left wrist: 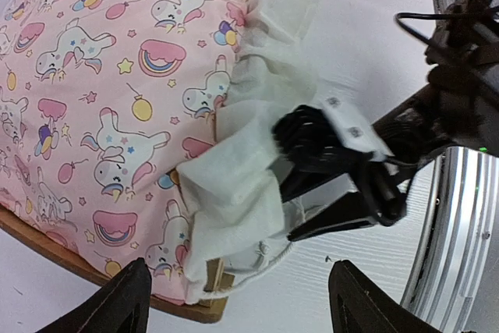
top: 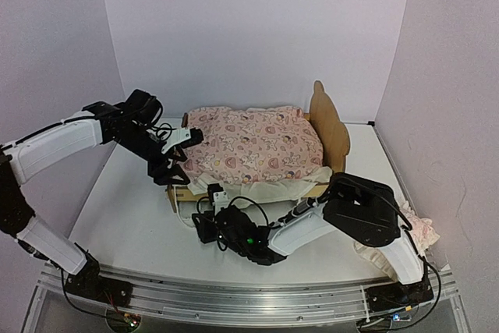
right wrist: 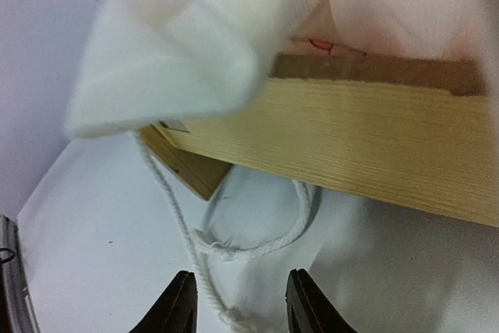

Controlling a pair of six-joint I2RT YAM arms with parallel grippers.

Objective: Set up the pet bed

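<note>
Cover [top: 249, 146] drapes your pet bed [top: 329, 122]; pillow [top: 421, 232] waits on the right. Left gripper [left wrist: 240, 274] wide, right gripper [right wrist: 241, 278] part-open, both empty.

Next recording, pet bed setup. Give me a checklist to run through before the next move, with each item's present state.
1. Empty left hand: ok, jaws wide apart, nothing between them.
2. Gap between right hand and white cord: cannot tell; jaws apart, cord trails close by its fingers.
3. Spread of cover over pet bed: ok, pink top lies across the frame.
4. Neat ruffle at the near corner: not ok, bunched and hanging.
5. Placing of pillow: not ok, it lies near the right edge of the table, off the bed.
</note>
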